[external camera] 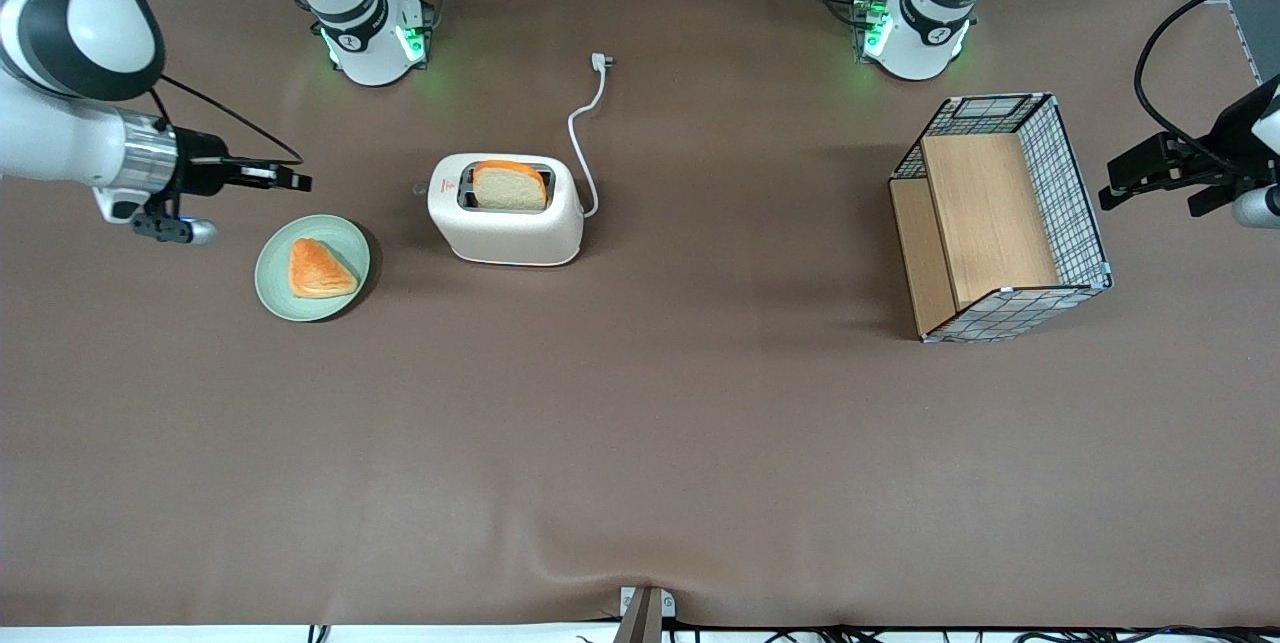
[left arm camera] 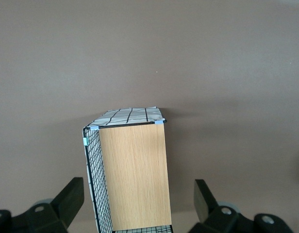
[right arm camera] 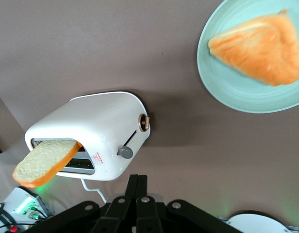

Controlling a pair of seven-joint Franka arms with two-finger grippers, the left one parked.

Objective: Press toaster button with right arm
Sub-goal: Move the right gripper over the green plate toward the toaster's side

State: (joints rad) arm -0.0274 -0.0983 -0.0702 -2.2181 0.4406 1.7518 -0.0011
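The cream-white toaster [external camera: 506, 211] stands on the brown table with a slice of bread [external camera: 510, 185] sticking up out of its top slot. It also shows in the right wrist view [right arm camera: 91, 133], with the bread [right arm camera: 45, 161] in the slot. The grey toaster button [right arm camera: 125, 152] sticks out of its narrow end near the red logo, raised, with a copper dial [right arm camera: 145, 122] beside it. My right gripper [external camera: 292, 179] is shut and empty, hovering above the table beside the toaster's button end, a gap away. Its fingers [right arm camera: 138, 183] are pressed together.
A green plate [external camera: 272, 275] with a triangular pastry [external camera: 319, 269] lies below the gripper, nearer the front camera. The toaster's white cord [external camera: 585, 128] runs toward the arm bases. A wire-and-wood basket [external camera: 1000, 218] lies on its side toward the parked arm's end.
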